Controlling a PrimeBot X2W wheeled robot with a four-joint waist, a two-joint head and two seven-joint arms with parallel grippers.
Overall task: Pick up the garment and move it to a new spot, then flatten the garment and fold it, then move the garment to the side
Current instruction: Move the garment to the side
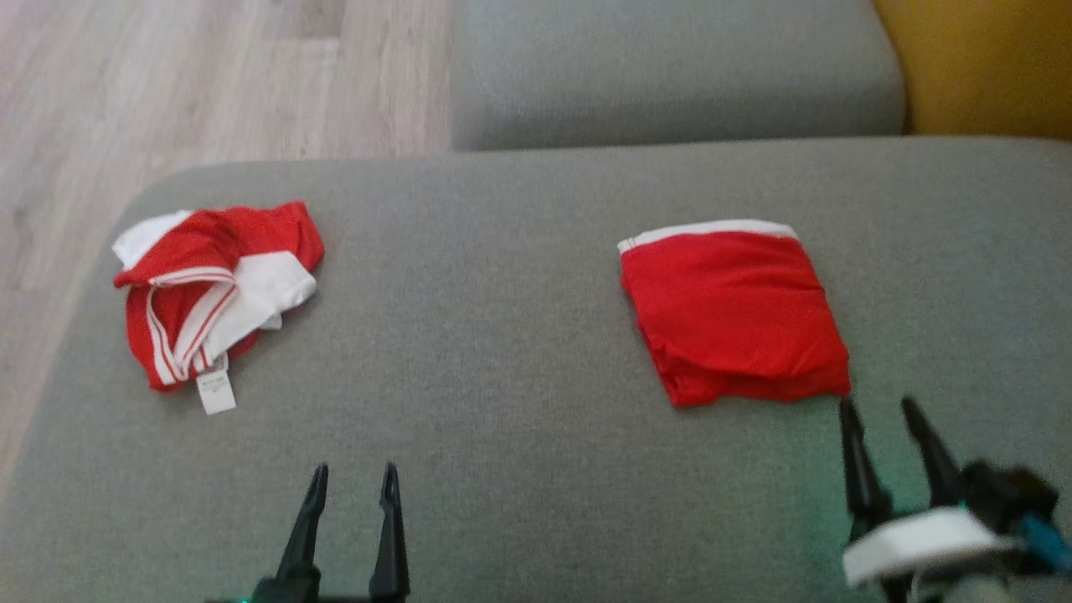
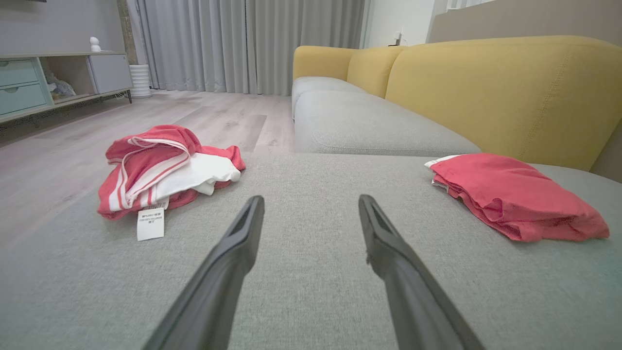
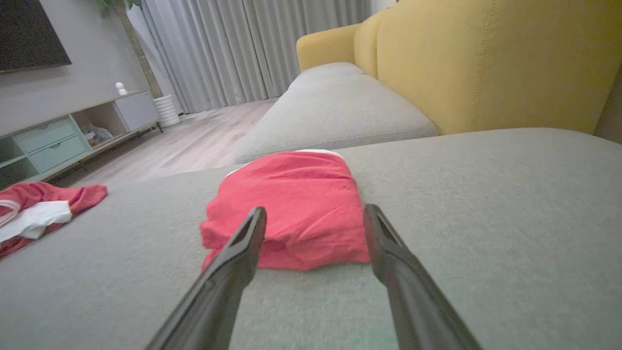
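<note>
Left to right, you've got: wood floor (image 1: pixel 167 84), crumpled red-and-white garment (image 1: pixel 213 285) near the left edge of the grey sofa seat (image 1: pixel 502 335), left gripper (image 1: pixel 353 473) wide and empty, folded red garment (image 1: pixel 733 314) lying flat, right gripper (image 1: pixel 878 408) wide, empty, tips just beside its near corner. Yellow backrest (image 1: pixel 980 67) far right, grey curtains (image 2: pixel 243 43) behind.

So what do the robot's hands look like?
The left gripper and right gripper each have two long, thin black fingers narrowing to pointy tips. Behind the right one sits a white band and a small blue part.
</note>
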